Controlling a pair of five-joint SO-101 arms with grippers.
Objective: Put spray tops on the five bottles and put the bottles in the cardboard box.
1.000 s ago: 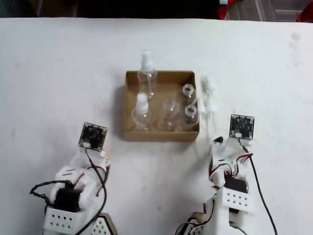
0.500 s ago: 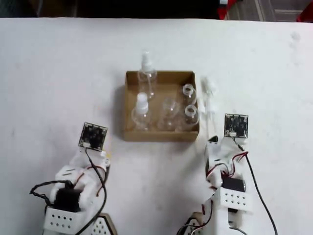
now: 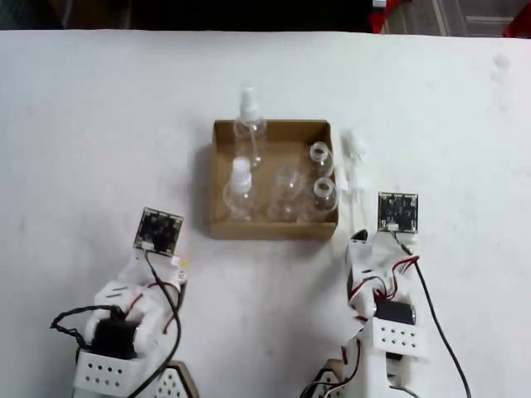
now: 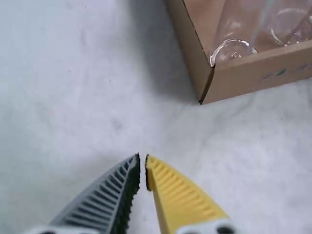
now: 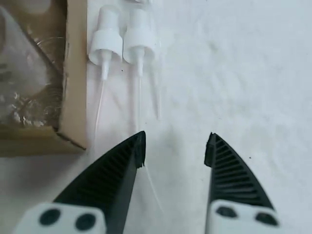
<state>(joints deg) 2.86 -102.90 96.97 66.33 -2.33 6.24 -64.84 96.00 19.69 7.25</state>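
**Spray tops are featherweights, so go for the collar, not the tube**

The loose spray tops [image 5: 105, 41] lie flat on the table [image 3: 99, 108] just beside the cardboard box [image 3: 217, 178]. They're side by side, with their thin tubes pointing back toward your right fingers [image 5: 117, 170]. Those are spread wide, low over the table and a little short of the tops. Your left fingers [image 4: 170, 195] are pressed together near the box's corner, holding nothing.

My guess on handling: the tops weigh next to nothing and are smooth hard plastic. They'll likely skid or roll if one finger touches before the other. The clear tube looks bendy and is no good to grip. Take the fat white collar, with the fingers across it, and watch the neighbouring top, which sits right up against it.

Three open bottles [image 3: 319, 157] stand in the box next to two capped bottles [image 3: 239, 191]. They look like thin clear plastic, light and tippy. Steady one by the body while a top goes on, but don't squeeze hard.
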